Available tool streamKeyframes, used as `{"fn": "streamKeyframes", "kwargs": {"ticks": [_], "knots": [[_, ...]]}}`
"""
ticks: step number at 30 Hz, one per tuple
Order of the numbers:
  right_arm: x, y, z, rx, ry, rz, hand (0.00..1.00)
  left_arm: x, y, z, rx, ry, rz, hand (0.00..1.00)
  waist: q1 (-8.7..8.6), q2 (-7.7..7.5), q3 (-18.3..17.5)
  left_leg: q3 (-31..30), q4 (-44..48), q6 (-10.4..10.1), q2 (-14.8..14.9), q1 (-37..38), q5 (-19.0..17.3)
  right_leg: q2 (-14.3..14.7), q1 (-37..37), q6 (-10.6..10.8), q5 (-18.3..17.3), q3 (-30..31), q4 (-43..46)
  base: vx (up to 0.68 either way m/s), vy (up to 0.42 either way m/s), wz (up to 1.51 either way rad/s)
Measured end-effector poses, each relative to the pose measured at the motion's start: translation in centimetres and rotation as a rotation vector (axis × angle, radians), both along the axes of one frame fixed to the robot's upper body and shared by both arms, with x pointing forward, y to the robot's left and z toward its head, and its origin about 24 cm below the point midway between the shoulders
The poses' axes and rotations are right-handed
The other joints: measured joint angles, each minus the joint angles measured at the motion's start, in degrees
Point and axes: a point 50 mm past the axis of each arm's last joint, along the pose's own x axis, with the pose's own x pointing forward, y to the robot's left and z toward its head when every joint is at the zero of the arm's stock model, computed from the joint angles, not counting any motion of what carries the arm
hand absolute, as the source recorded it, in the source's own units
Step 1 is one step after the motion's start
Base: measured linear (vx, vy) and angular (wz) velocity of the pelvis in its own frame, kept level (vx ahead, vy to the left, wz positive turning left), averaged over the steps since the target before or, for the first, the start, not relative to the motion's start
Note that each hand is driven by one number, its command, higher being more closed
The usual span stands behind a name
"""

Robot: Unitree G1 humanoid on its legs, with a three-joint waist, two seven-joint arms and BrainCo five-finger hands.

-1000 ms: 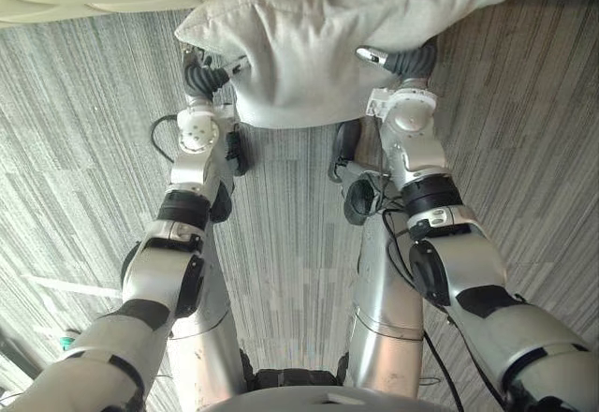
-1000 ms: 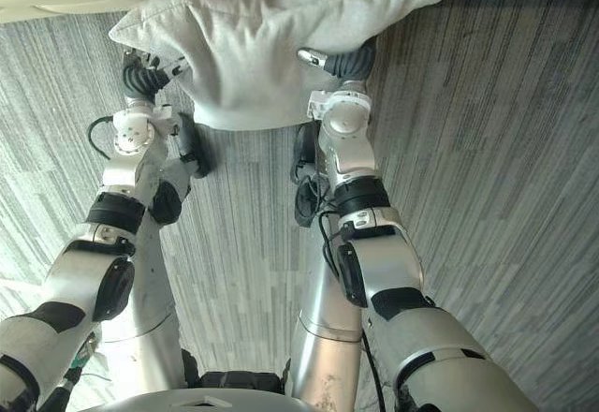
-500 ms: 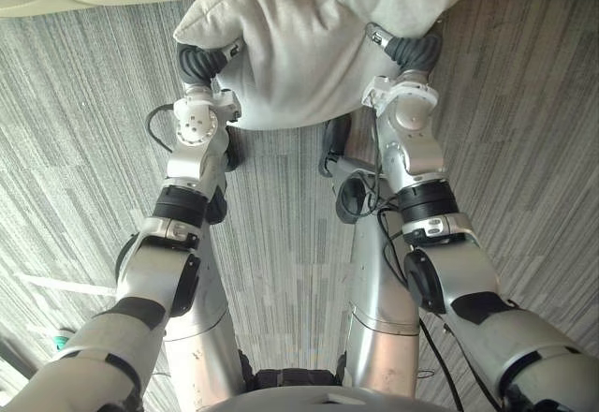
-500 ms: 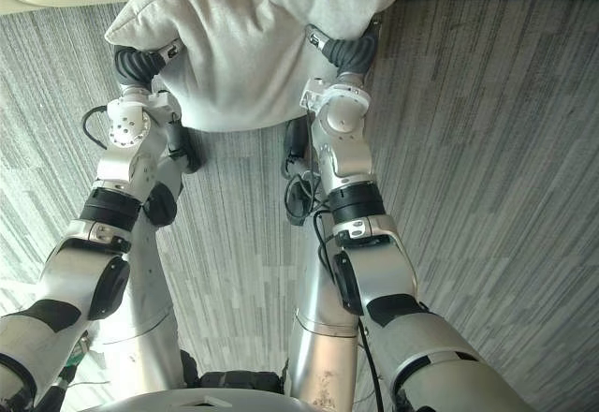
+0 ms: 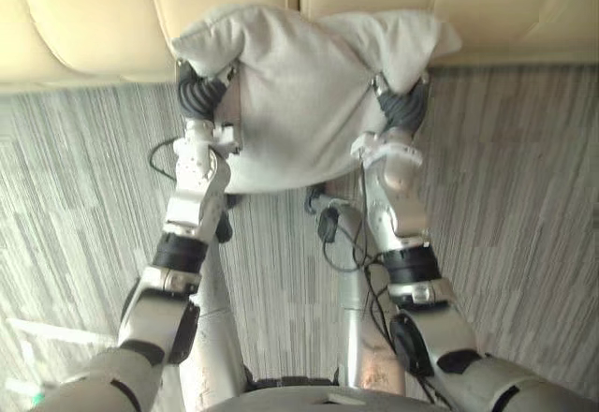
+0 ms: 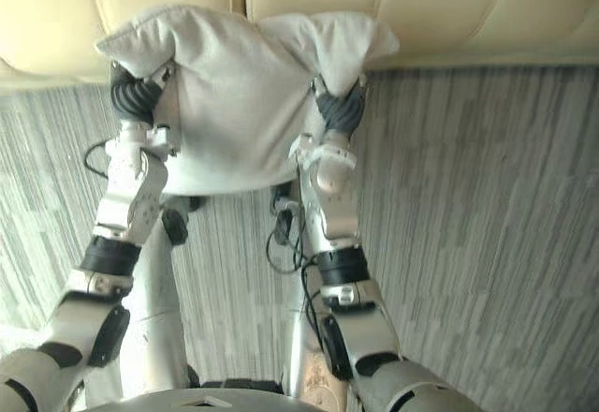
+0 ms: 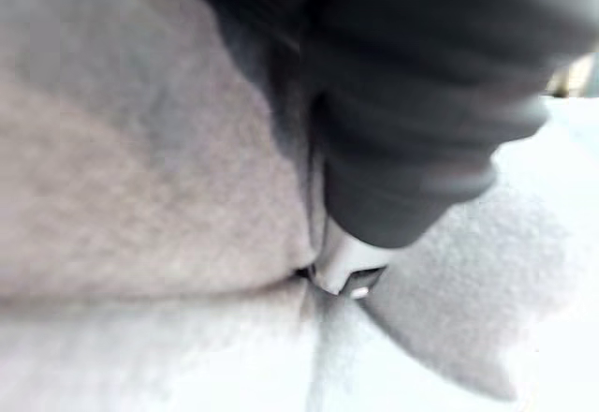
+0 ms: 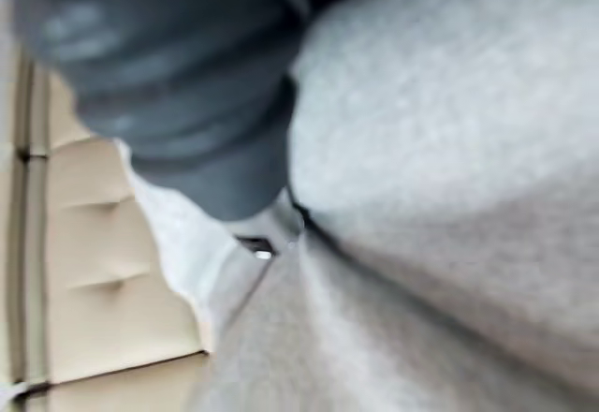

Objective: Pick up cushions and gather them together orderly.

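Hanging between the two arms, a light grey soft fabric cushion [image 5: 299, 94] is clear of the grey striped carpet floor [image 5: 524, 197], its lower edge sagging free. The left robot hand [image 5: 198, 94] presses into the cushion's left side under one puffed upper corner. The right robot hand [image 5: 405, 108] presses into the right side under the other corner. Both have their fingertips sunk into the fabric, their dark ribbed covers outside it, so I cannot tell how far either one is open or whether it grips. The cushion's top overlaps the front of a cream padded leather sofa [image 5: 374, 9]; whether they touch, I cannot tell.
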Motion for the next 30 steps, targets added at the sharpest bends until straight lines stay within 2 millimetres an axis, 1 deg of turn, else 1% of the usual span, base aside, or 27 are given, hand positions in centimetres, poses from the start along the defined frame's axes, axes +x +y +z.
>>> {"fn": "streamKeyframes", "kwargs": {"ticks": [1,2,3,4,6,7,8,9,10,11,14,16,17,19,21,23,25,30], "knots": [[-0.3,0.1,-0.5,-0.003,0.001,0.006,1.0,-0.5,-0.1,-0.1,-0.004,-0.015,0.0,1.0,-0.02,0.0,-0.9,0.0,-0.7,0.0,-0.1,1.7,-0.1,-0.1,1.7,0.1,-0.1,-0.1,-0.9,0.08,-0.007,0.06],[-1.3,-0.2,-1.4,-0.004,-0.003,0.012,1.0,-1.4,-0.3,-0.6,-0.012,-0.031,-0.009,1.0,-0.05,-0.06,-3.7,0.1,-1.8,-0.2,-0.4,3.0,-0.6,-0.1,3.1,0.5,-0.4,-0.3,-2.2,0.09,-0.005,0.11],[-2.4,-0.5,-1.8,-0.004,-0.03,0.02,1.0,-2.6,-0.4,-0.6,-0.013,-0.071,-0.018,1.0,0.01,-0.1,-3.8,0.4,-2.8,-0.5,-0.4,7.0,-1.1,-0.2,7.1,0.8,-0.6,-0.5,-3.5,0.08,-0.002,0.1],[-2.8,-0.6,-2.1,-0.005,-0.033,0.023,1.0,-2.9,-0.4,-0.7,-0.009,-0.079,-0.017,1.0,0.06,-0.11,-3.8,0.5,-3.2,-0.5,-0.5,8.6,-1.1,-0.1,8.8,0.8,-0.7,-0.5,-3.9,0.13,-0.01,0.1],[-4.7,-0.9,-3.9,-0.016,-0.014,0.05,1.0,-4.5,-0.2,-1.9,0.014,-0.077,-0.017,1.0,0.18,-0.23,-3.9,1.2,-5.5,-0.6,-1.0,17.1,-2.1,-0.3,17.4,1.6,-1.3,-0.7,-6.7,0.12,-0.008,0.08],[-5.5,-1.1,-4.8,-0.016,0.009,0.057,1.0,-5.2,-0.2,-2.6,0.027,-0.067,-0.019,1.0,0.21,-0.28,-4.3,1.3,-6.3,-0.7,-1.2,20.4,-2.7,-0.3,20.8,1.7,-1.5,-0.7,-8.0,0.11,0.019,0.05],[-5.9,-1.1,-5.4,-0.017,0.03,0.06,1.0,-5.6,-0.2,-3.1,0.035,-0.054,-0.022,1.0,0.23,-0.36,-4.9,1.3,-6.6,-0.8,-1.3,21.9,-2.9,-0.3,22.6,1.8,-1.7,-0.8,-8.5,0.11,0.035,0.06],[-6.9,-1.2,-7.1,-0.024,0.09,0.074,1.0,-6.4,-0.3,-4.5,0.049,-0.011,-0.029,1.0,0.2,-0.75,-6.5,1.5,-7.7,-0.8,-1.4,25.8,-3.6,-0.3,26.8,2.1,-2.0,-0.9,-10.3,0.16,0.049,0.08],[-7.8,-1.3,-8.4,-0.025,0.139,0.079,1.0,-6.9,-0.2,-5.8,0.063,0.029,-0.031,1.0,0.31,-1.18,-7.2,1.9,-8.7,-0.7,-1.7,29.9,-3.8,-0.3,31.0,2.2,-2.0,-1.0,-12.1,0.17,0.045,0.07],[-8.3,-1.3,-8.9,-0.026,0.158,0.085,1.0,-7.2,0.0,-6.4,0.065,0.052,-0.029,1.0,0.37,-1.41,-7.9,2.1,-9.2,-0.6,-1.7,31.4,-3.9,-0.3,32.6,2.3,-2.1,-1.0,-13.0,0.15,0.037,0.03],[-9.9,-1.2,-11.0,-0.035,0.241,0.12,1.0,-8.7,0.8,-9.5,0.065,0.174,-0.016,1.0,0.54,-2.05,-10.9,3.1,-12.2,-0.7,-1.8,39.3,-4.9,0.2,41.3,3.0,-1.6,-1.0,-18.1,0.16,0.042,-0.03],[-10.4,-1.2,-11.7,-0.044,0.273,0.137,1.0,-9.5,1.1,-10.9,0.056,0.233,-0.023,1.0,0.66,-2.09,-13.7,3.5,-14.9,-1.0,-2.1,42.4,-5.2,0.4,44.3,3.2,-1.0,-0.9,-21.7,0.1,0.04,-0.05],[-10.4,-1.2,-11.9,-0.05,0.277,0.149,1.0,-9.9,1.4,-11.4,0.054,0.253,-0.019,1.0,0.63,-2.14,-14.5,3.6,-16.2,-1.1,-2.5,43.9,-5.2,0.6,46.0,3.3,-0.3,-0.8,-23.7,0.12,0.038,-0.06],[-10.3,-1.1,-12.2,-0.065,0.289,0.171,1.0,-10.4,1.9,-12.5,0.052,0.298,-0.012,1.0,0.69,-2.19,-16.8,4.2,-19.6,-1.4,-2.9,47.3,-4.1,1.1,50.5,3.4,2.4,-0.7,-30.1,0.13,0.031,-0.05],[-10.0,-1.1,-12.7,-0.078,0.308,0.187,1.0,-10.6,2.2,-13.2,0.054,0.323,-0.005,1.0,0.53,-2.16,-18.2,4.2,-21.5,-1.1,-3.4,49.0,-3.3,1.3,53.2,3.5,4.3,-0.8,-34.0,0.13,0.024,-0.01],[-9.9,-1.0,-13.3,-0.086,0.337,0.205,1.0,-11.0,2.5,-13.8,0.034,0.351,0.001,1.0,0.48,-2.11,-19.1,4.2,-24.6,-0.9,-4.4,52.1,-2.3,1.5,57.4,3.7,7.0,-0.5,-39.2,0.16,0.015,-0.06],[-9.8,-0.9,-13.5,-0.088,0.35,0.208,1.0,-11.2,2.4,-14.1,0.016,0.365,-0.003,1.0,0.47,-2.08,-19.3,4.3,-26.4,-0.9,-4.9,54.3,-2.3,1.5,59.7,3.6,8.7,-0.1,-41.8,0.1,0.042,-0.06],[-9.8,-1.0,-13.5,-0.09,0.35,0.209,1.0,-11.9,2.6,-14.9,0.015,0.402,-0.006,1.0,0.45,-2.09,-20.6,4.4,-28.0,-0.4,-5.8,56.4,-2.1,1.0,60.6,3.1,10.9,1.2,-42.2,0.01,0.055,-0.08]]}}
